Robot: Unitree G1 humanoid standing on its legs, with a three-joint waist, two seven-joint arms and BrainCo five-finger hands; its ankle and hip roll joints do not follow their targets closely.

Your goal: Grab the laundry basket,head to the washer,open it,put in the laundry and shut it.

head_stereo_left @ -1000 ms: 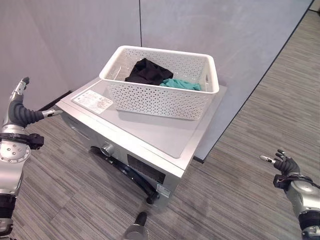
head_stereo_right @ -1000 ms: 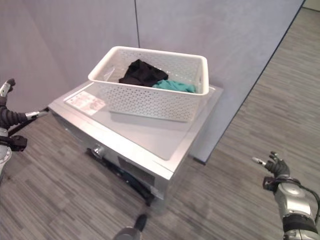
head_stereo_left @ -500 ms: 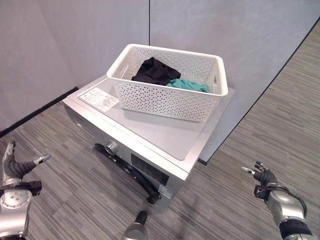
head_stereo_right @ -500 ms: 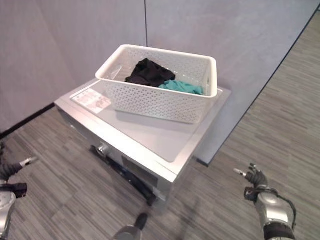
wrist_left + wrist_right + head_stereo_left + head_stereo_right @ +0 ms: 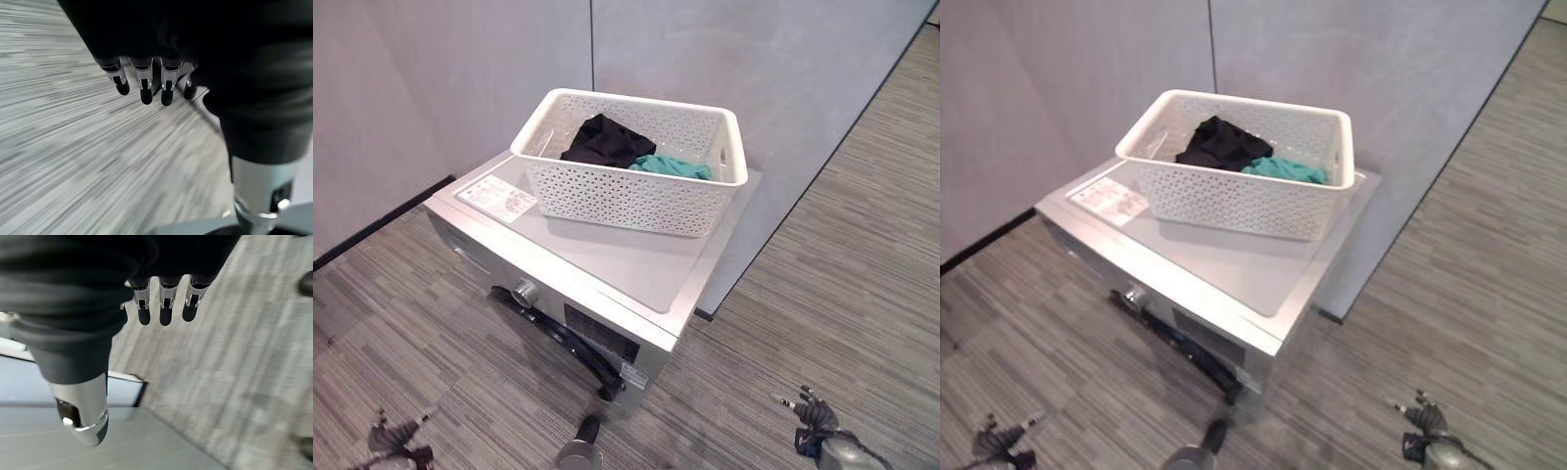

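Observation:
A white perforated laundry basket (image 5: 626, 191) stands on top of the silver washer (image 5: 607, 259), toward its back right. In it lie a black garment (image 5: 607, 140) and a teal garment (image 5: 671, 166). The washer's dark round door (image 5: 563, 338) faces front, low down; I cannot tell if it is ajar. My left hand (image 5: 396, 446) hangs low at the lower left, far from the washer, with its fingers (image 5: 145, 83) straight over the carpet and nothing in them. My right hand (image 5: 818, 436) hangs low at the lower right, its fingers (image 5: 164, 308) also straight and holding nothing.
Grey partition walls (image 5: 460, 78) stand behind the washer, with a dark baseboard (image 5: 382, 220) on the left. Striped grey carpet (image 5: 842, 274) runs around the washer's front and right. A white label (image 5: 496, 198) lies on the lid's left and a knob (image 5: 523, 292) is on the front panel.
Both hands have dropped from beside the washer toward the floor, the left one the most. The basket and washer stay put; the camera has shifted slightly.

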